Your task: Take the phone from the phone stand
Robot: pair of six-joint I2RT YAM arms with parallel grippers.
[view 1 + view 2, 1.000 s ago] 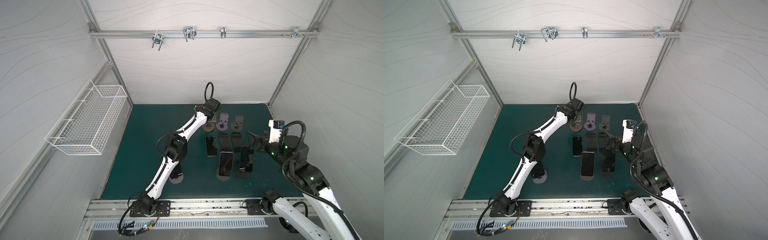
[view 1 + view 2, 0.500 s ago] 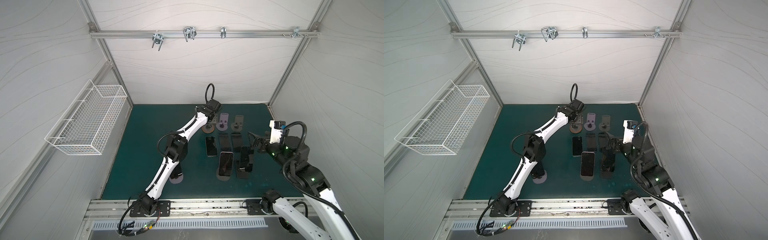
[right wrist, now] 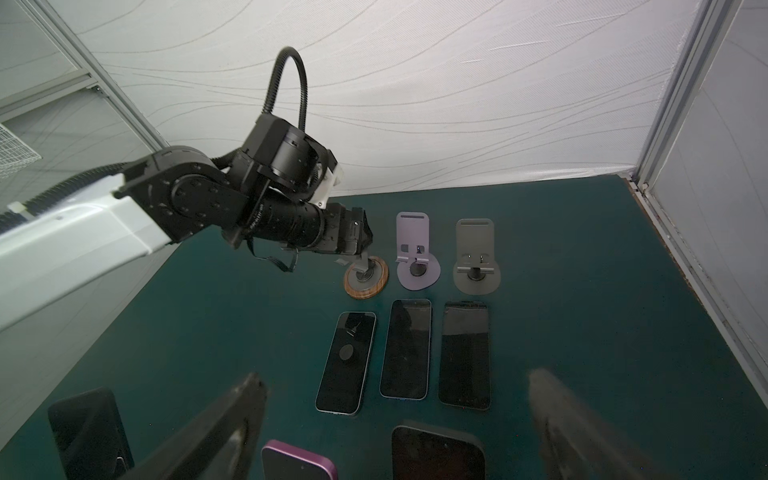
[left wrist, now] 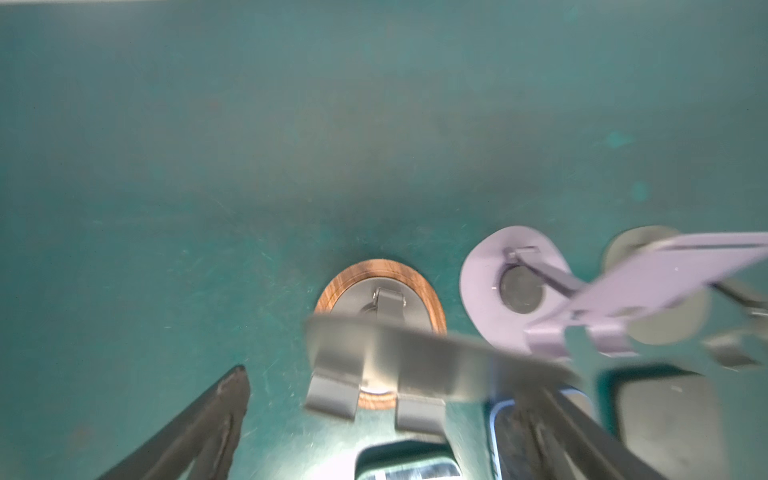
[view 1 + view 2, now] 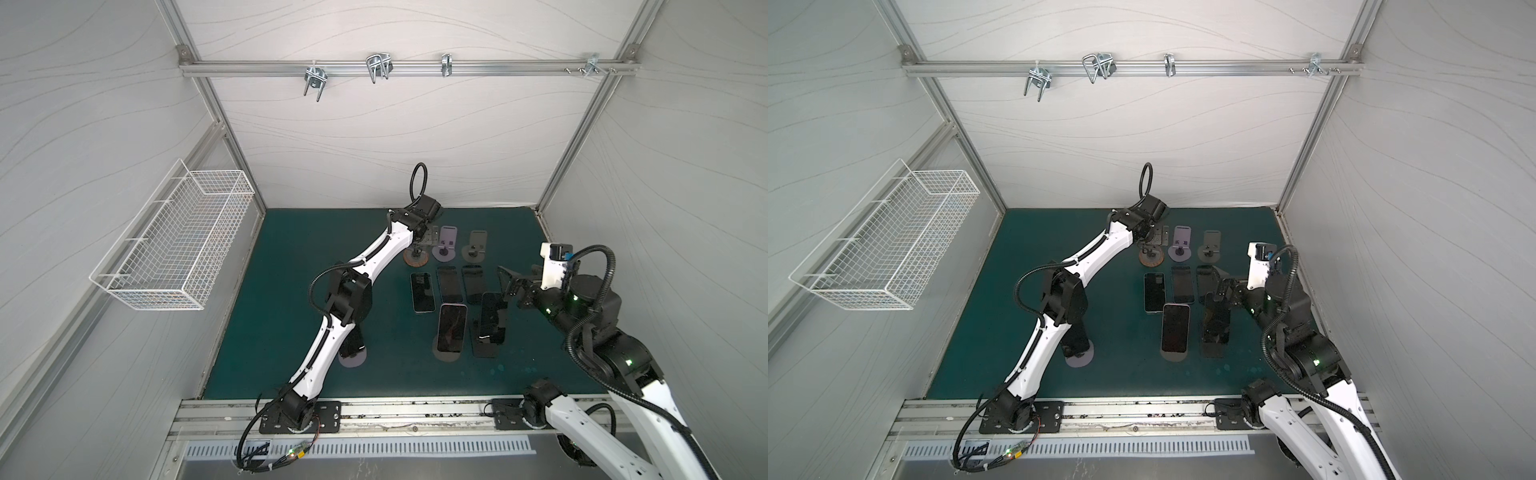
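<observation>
The left end effector [image 4: 378, 378] hangs at the wood-based stand [image 4: 376, 332] in the back row. Its fingers [image 4: 216, 424] are spread wide on either side of that stand's grey plate and hold nothing; the blur hides whether one brushes the plate. A purple stand [image 5: 446, 243] and a grey stand [image 5: 476, 245] stand in the same row, and three flat phones [image 3: 405, 349] lie side by side on the green tabletop [image 5: 291, 291] just in front of them. Nearer the front, in both top views, the black phone [image 5: 491, 318] leans on its black stand [image 5: 486, 349], with a purple phone [image 5: 452, 328] propped on a round-based stand just beside it. The right end effector [image 3: 395, 376] hovers just behind the black phone's top edge, its fingers [image 3: 232, 428] wide apart and holding nothing.
</observation>
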